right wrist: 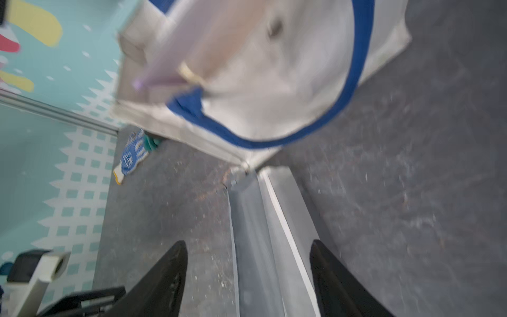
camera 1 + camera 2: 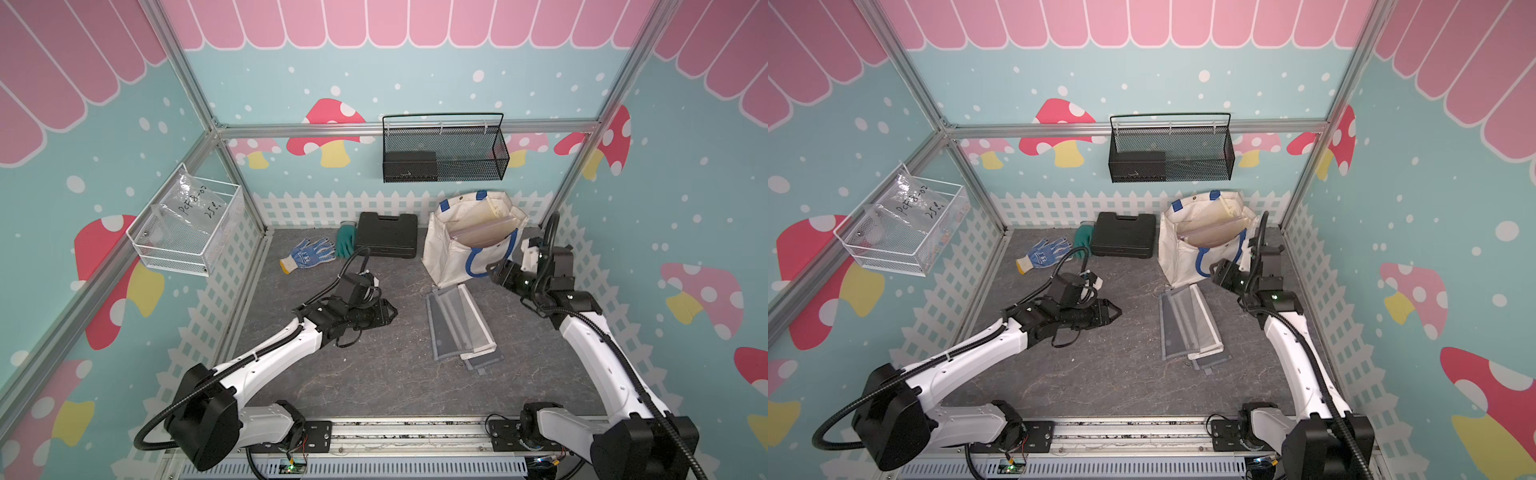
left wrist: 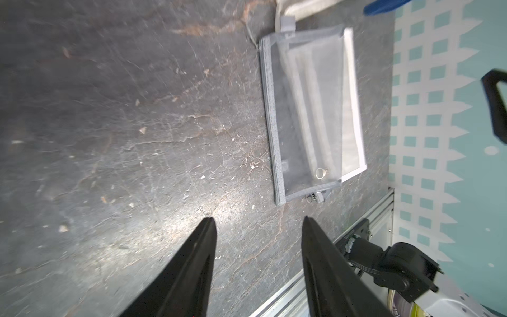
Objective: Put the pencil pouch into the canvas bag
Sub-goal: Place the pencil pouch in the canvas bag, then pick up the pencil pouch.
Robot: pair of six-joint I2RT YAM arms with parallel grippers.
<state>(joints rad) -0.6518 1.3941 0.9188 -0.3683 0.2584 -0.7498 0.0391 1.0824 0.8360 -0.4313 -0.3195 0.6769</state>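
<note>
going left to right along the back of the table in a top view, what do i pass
blue glove → green glove → black case → canvas bag

White arms (image 2: 266, 357), black joints (image 2: 332, 316), ribbed black cables (image 2: 153, 432)

Only readable txt I can spot from here: marker handwriting on the clear plastic bag (image 2: 189, 203) in the white wire basket (image 2: 174, 254). Looks like "PCF8-02" and "25 e", last char unclear tbh.
</note>
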